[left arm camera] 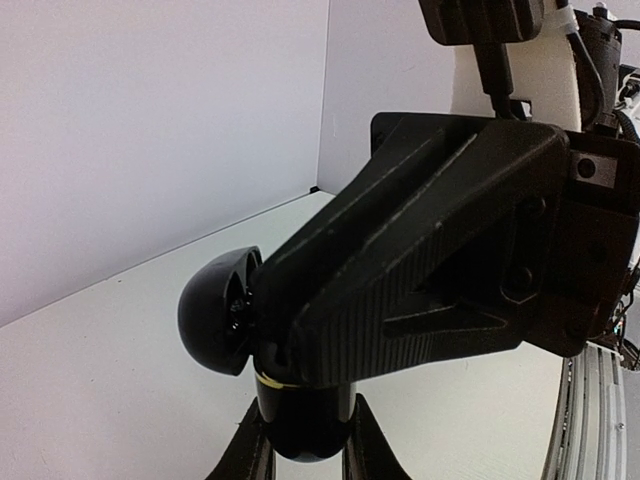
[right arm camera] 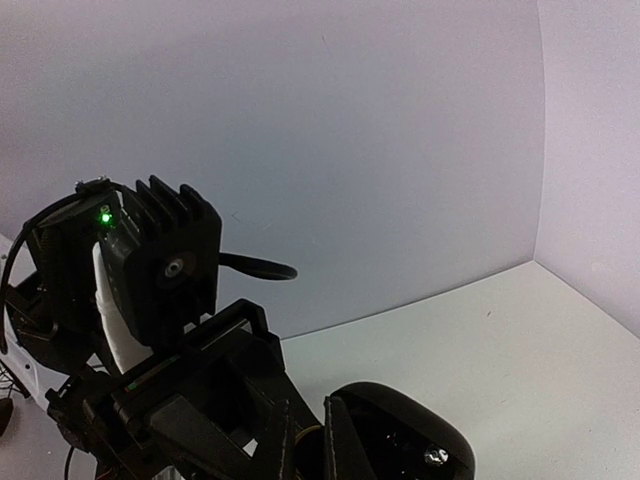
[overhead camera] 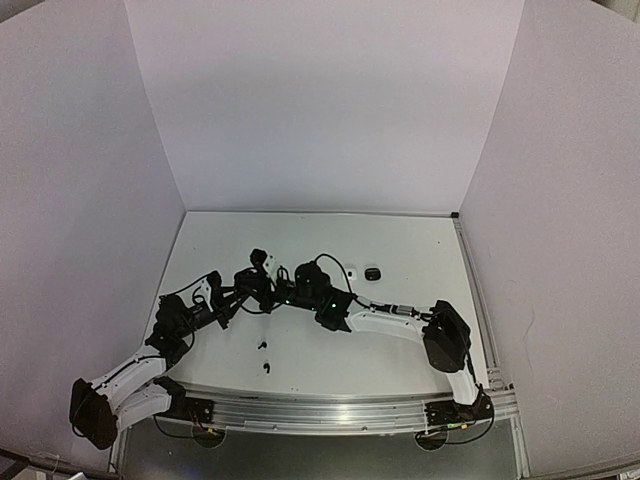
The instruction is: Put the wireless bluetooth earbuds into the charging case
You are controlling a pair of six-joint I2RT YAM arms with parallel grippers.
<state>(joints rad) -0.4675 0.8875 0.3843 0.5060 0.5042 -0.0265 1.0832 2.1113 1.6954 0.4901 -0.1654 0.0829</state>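
Observation:
The black charging case (left arm camera: 300, 425) stands upright between my left gripper's (left arm camera: 305, 445) fingers, which are shut on its body. Its domed lid (left arm camera: 212, 312) hangs open to the left. My right gripper (right arm camera: 308, 440) comes down onto the case's open top, its fingers nearly together beside the open lid (right arm camera: 400, 430). What lies between the tips is hidden. In the top view the left gripper (overhead camera: 250, 285) and the right gripper (overhead camera: 283, 283) meet over the left part of the table. Two tiny black earbuds (overhead camera: 262, 345) lie loose on the table in front of them, the second (overhead camera: 266, 367) nearer the front edge.
Another small black case (overhead camera: 372, 273) sits on the table to the right of the grippers. A small white and black thing (overhead camera: 266, 262) lies just beside it. White walls enclose the table (overhead camera: 420, 250) on the left, back and right. A metal rail (overhead camera: 330, 405) runs along the front edge.

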